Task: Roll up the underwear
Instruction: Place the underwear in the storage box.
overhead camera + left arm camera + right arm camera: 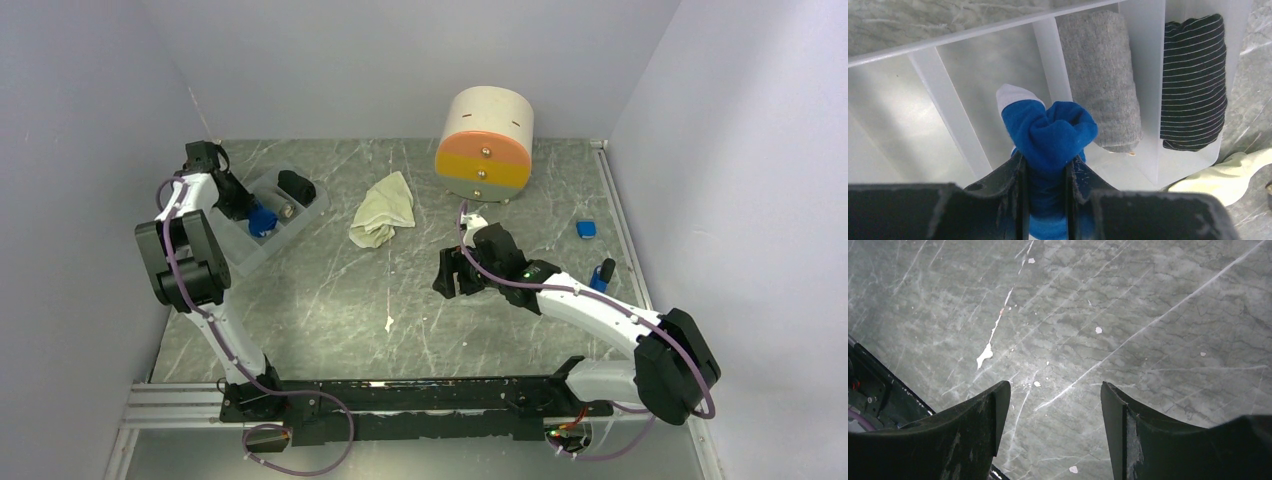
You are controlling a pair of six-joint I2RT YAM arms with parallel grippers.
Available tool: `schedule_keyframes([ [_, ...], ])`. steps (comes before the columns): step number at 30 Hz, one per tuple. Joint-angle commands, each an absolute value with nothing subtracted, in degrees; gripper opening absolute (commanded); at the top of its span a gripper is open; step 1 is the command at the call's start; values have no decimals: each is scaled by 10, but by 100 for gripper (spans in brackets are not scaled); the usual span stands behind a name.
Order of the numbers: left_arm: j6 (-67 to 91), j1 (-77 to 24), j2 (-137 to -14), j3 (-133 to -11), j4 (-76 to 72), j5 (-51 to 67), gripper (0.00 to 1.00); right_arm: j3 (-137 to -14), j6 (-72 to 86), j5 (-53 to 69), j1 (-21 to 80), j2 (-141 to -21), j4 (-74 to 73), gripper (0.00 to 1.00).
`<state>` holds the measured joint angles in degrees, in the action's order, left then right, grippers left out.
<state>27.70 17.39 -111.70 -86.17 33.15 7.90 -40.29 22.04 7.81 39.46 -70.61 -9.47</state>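
Left gripper (1045, 169), jaws clamped on bunched blue underwear (1049, 131), over divided white tray (973, 34); gray roll (1100, 75) and black striped roll (1193, 85) fill neighbouring compartments. Near tray, cream underwear (383, 208) lies crumpled on surface (330, 300). Right gripper (1055, 390) low over surface, jaws apart, holding nothing.

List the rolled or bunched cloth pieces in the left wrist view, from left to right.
blue underwear in the left pincer → grey roll → black striped roll
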Motion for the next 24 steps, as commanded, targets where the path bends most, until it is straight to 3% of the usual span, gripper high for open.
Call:
schedule_keyframes([
  [1,280,174,-1125,-858,325,88,5,-417,222,74,392,-703,-92,70],
  [12,256,176,-1152,-862,338,47,10,-415,225,70,392,-701,-94,70],
  [15,248,175,-1165,-865,340,51,22,-415,226,74,392,-705,-96,71],
  [19,243,176,-1162,-872,346,51,48,-417,225,79,392,-707,-96,71],
  [22,248,175,-1144,-877,350,43,59,-419,223,75,392,-706,-97,71],
  [24,248,175,-1139,-887,357,42,60,-419,223,74,392,-706,-97,71],
])
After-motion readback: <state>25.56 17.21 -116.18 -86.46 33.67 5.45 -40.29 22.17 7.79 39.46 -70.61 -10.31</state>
